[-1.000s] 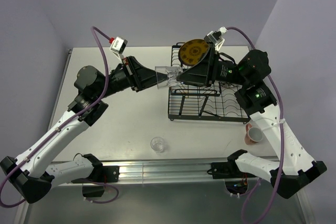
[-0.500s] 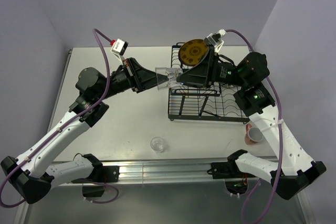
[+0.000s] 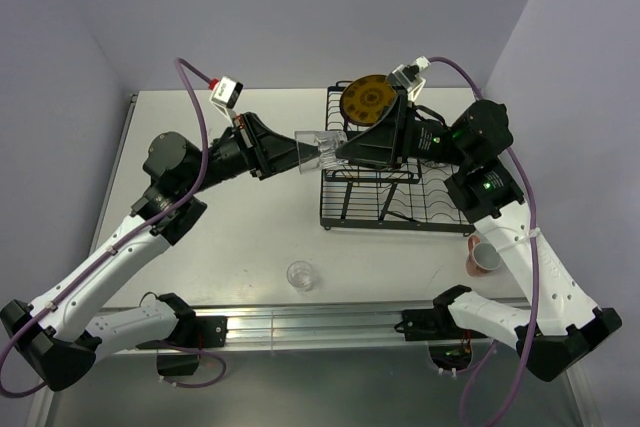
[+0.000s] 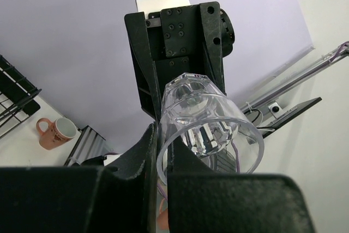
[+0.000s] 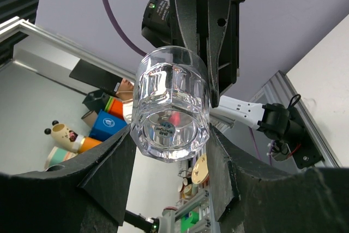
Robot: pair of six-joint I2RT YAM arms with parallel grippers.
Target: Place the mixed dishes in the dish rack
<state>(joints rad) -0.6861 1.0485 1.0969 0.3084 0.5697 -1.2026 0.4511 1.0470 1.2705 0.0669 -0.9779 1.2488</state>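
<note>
A clear glass tumbler hangs on its side in the air at the left end of the black wire dish rack. My left gripper is shut on its rim wall, one finger inside and one outside. My right gripper has the tumbler's thick base between its fingers, which touch both sides. The yellow-orange plate stands upright in the rack's far end. A second tumbler stands on the table near the front. The patterned bowl is not in view.
A pink mug stands on the table to the right of the rack's front corner, beside my right forearm; it also shows in the left wrist view. The table's left edge meets the wall.
My left arm has shifted slightly. The tumbler and the right gripper have stayed in place.
</note>
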